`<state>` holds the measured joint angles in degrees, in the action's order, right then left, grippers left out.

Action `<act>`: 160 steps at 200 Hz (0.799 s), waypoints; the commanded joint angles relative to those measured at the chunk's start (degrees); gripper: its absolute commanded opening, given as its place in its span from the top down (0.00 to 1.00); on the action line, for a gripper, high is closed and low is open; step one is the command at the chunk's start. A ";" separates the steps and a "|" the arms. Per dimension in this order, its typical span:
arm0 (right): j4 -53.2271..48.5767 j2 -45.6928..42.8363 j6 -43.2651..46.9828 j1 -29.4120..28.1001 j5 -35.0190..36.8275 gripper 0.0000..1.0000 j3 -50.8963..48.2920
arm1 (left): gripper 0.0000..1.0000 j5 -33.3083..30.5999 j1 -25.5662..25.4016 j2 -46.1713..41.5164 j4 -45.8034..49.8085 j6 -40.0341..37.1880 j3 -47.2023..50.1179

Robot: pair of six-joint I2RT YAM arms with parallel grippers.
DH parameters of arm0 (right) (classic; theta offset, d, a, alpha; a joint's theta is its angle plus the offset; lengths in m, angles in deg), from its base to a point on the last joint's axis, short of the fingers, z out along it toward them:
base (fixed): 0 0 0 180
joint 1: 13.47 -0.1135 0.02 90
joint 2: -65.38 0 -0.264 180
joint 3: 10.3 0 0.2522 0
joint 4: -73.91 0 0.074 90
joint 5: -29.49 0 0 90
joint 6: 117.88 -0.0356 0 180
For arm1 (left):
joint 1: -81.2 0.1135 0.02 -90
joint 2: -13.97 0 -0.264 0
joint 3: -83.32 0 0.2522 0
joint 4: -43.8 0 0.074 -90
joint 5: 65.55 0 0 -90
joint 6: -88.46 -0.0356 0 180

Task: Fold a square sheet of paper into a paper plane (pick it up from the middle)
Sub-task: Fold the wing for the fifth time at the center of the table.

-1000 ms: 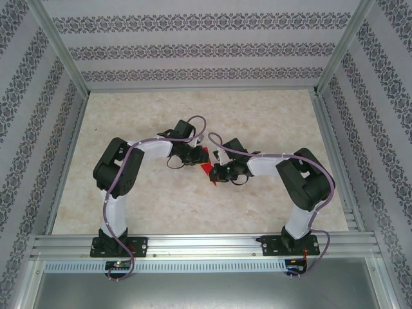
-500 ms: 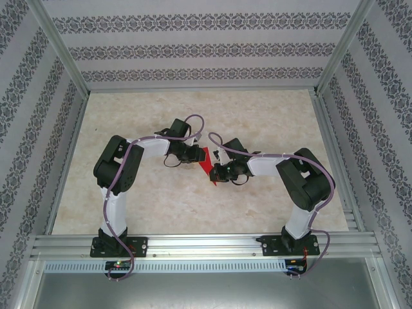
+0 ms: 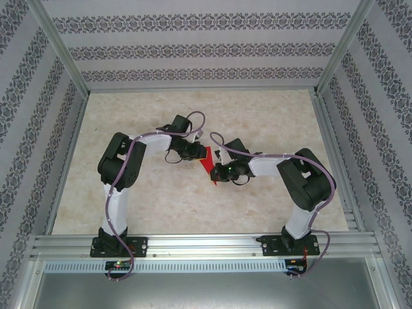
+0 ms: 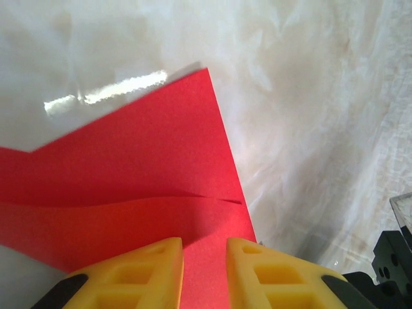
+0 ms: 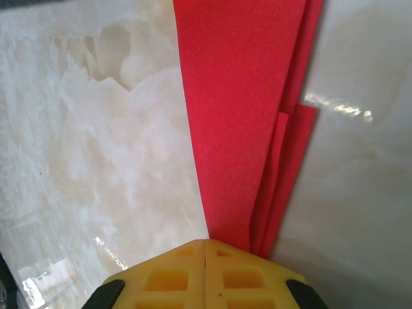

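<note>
The folded bright red paper sheet sits mid-way on the pale marbled counter, between both arms; the right pincer is clenched on its narrow layered end; the left pincer stands slightly parted over the wide end, apparently released; my worry: a sideways tug from the right could fan the loose layers or tear the crease.

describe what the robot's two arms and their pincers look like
The left arm and right arm each have white tubular links between bulky black joint housings. A thin lilac cable loops along each. The left pincer and right pincer have bright yellow plastic fingers with rectangular cut-out pockets and black backing.
</note>
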<state>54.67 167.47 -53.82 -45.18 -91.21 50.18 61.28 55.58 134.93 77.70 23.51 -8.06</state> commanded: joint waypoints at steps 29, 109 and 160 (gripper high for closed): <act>-9.55 2.16 -0.16 1.29 5.60 0.94 -4.41 | 0.74 -7.63 5.65 3.17 -0.66 -2.82 -3.28; -8.49 1.03 -1.29 1.38 5.07 0.95 -4.01 | 0.77 -9.54 8.01 2.20 3.56 -3.04 -8.16; -7.67 -0.80 -4.06 1.38 4.83 0.93 -3.11 | 0.78 -3.33 7.38 -11.11 -6.48 5.55 3.56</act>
<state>54.39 166.13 -55.78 -44.43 -91.03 49.09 54.51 63.36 131.89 78.34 23.78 -10.12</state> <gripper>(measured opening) 0.062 0.232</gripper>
